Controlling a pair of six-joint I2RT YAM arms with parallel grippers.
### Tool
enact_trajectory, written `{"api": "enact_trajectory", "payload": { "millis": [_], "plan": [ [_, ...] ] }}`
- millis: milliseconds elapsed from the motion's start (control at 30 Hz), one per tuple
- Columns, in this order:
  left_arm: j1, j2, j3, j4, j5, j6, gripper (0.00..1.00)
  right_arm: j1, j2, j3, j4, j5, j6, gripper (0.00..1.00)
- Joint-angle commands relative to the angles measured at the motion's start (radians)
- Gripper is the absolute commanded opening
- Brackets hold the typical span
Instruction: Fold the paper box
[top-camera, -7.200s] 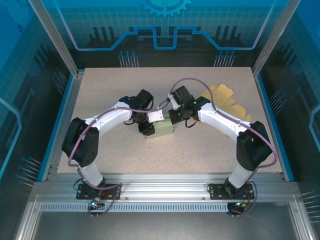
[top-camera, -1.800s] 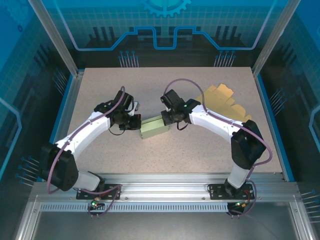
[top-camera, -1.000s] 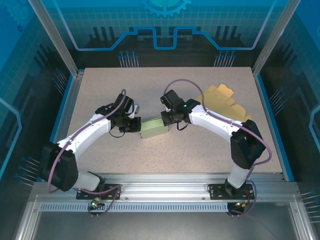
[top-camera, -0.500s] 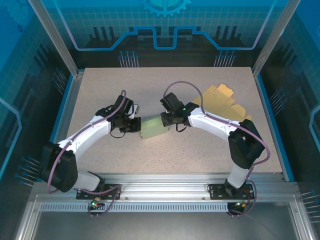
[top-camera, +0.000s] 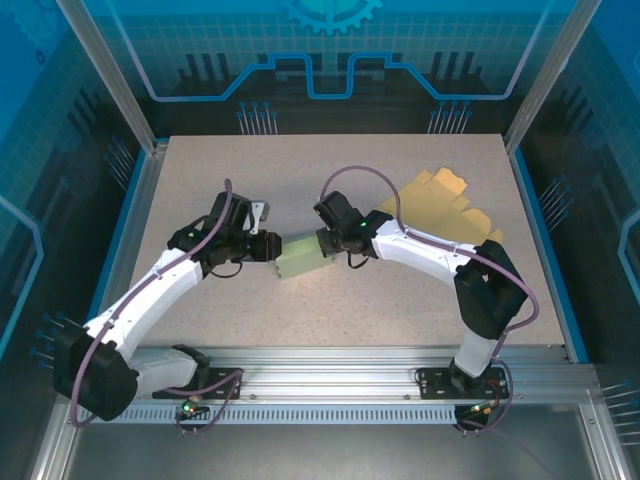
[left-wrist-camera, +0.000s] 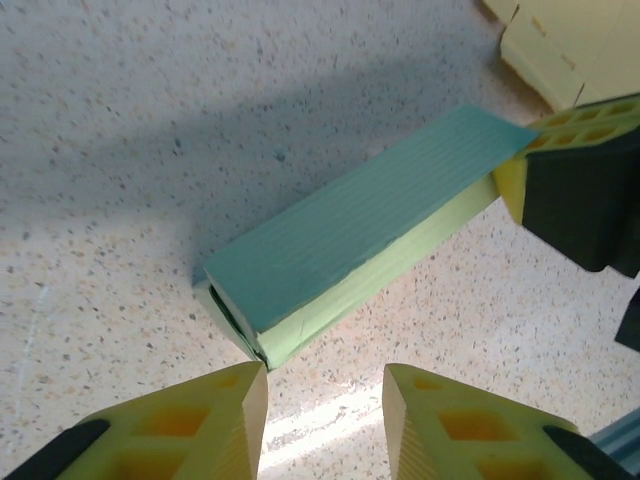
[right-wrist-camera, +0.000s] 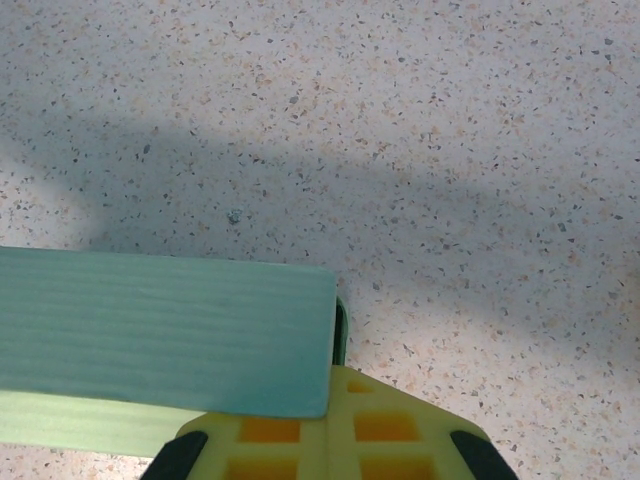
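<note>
The fingers (left-wrist-camera: 215, 420) of the left gripper (left-wrist-camera: 325, 385) stand apart with bare tabletop between them and nothing in their hold. In the left wrist view they point at the near end of the paper box (left-wrist-camera: 360, 235), just short of it and not touching. From the top view the left arm reaches in from the left side of the table (top-camera: 400, 300), and its gripper sits just beside the box's left end.

The box is pale green, long and narrow. It is up above the speckled table near the middle, running at a slight slant from lower left to upper right in the top view. Its top face looks a darker green than the lighter side facing the arms. At the end nearest the left fingers a thin dark gap shows along the edge.

At the box's other end sits the right gripper (top-camera: 328, 243), its yellow fingers closed together. The right wrist view shows their tips butted against that end of the box, partly under the edge of the top face. Whether they pinch any paper I cannot tell.

Further right, flat yellow cardboard sheets (top-camera: 450, 205) lie on the table, apart from the box.
</note>
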Motion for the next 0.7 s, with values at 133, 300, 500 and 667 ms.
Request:
{"api": "enact_trajectory", "payload": {
  "millis": [133,300,500,667],
  "plan": [
    [-0.046,-0.037,0.009,0.207,-0.073,0.071,0.36,0.032,0.042,-0.032,-0.099,-0.005,-0.017,0.0],
    [-0.102,0.045,-0.015,0.391,-0.099,0.17,0.38,0.039,0.038,-0.031,-0.104,0.002,-0.015,0.0],
    [-0.219,0.103,-0.103,0.492,-0.155,0.592,0.45,0.038,0.035,-0.029,-0.104,0.002,-0.015,0.0],
    [-0.229,-0.015,-0.291,0.711,-0.114,0.83,0.86,0.038,0.033,-0.023,-0.106,-0.001,-0.018,0.0]
  ]
}}
